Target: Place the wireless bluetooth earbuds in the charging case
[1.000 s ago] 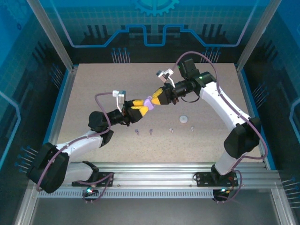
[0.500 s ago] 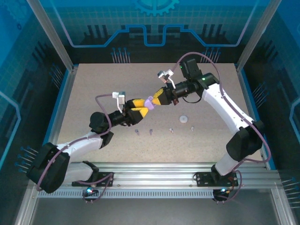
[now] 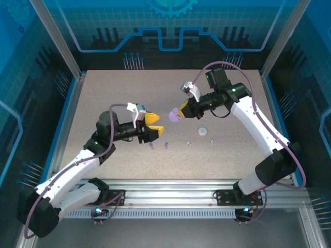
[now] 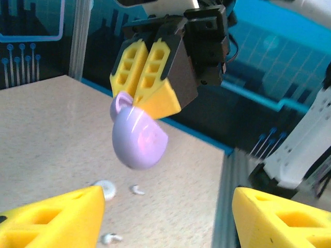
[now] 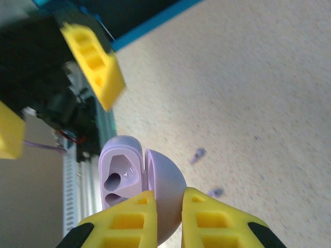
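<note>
The right claw (image 3: 182, 109) is clamped on the purple charging case (image 3: 174, 115), which is held aloft with its lid open and sockets exposed, judged ready for loading. The left claw (image 3: 154, 130), at 8 o'clock of the case, is spread wide and empty. The earbuds (image 3: 166, 145) lie uninserted on the tabletop (image 3: 103, 103) at 6 o'clock.

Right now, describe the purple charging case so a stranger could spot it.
Look above the middle of the speckled table, at the tip of the right gripper. The purple case hangs pinched there, lid open; the white disc nearby lies flat on the table.
</note>
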You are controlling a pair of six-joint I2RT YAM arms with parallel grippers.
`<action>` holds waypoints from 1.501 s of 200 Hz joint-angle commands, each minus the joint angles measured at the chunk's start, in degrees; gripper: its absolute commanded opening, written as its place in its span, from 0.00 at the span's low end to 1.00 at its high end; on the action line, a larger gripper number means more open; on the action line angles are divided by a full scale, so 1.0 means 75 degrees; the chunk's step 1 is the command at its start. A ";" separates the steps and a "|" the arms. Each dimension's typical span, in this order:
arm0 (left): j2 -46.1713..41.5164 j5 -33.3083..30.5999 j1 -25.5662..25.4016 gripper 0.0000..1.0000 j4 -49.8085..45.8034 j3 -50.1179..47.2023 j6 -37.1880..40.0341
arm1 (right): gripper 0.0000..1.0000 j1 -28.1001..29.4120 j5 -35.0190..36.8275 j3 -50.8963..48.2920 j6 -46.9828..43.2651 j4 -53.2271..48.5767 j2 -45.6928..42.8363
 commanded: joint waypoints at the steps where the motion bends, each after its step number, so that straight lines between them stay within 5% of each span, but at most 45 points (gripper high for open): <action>1: 0.0149 0.0246 0.0035 0.67 -0.3174 0.0727 0.2378 | 0.13 0.0293 0.1329 -0.0015 -0.0503 -0.0624 -0.0313; 75: 0.0985 0.1527 0.0299 0.63 -0.4369 0.1088 0.4370 | 0.13 0.1424 0.2789 -0.0355 -0.1089 -0.0627 -0.0380; 156: 0.1097 0.1201 0.0091 0.62 -0.4479 0.1195 0.5568 | 0.13 0.2643 0.3549 -0.0201 -0.1251 -0.0579 0.0029; 240: 0.1204 0.1027 -0.0085 0.62 -0.4558 0.1172 0.5851 | 0.13 0.3120 0.3545 -0.0048 -0.1534 -0.0468 0.0163; 300: 0.1352 0.1035 -0.0155 0.51 -0.4536 0.1193 0.5754 | 0.13 0.3183 0.3501 -0.0036 -0.1606 -0.0324 0.0070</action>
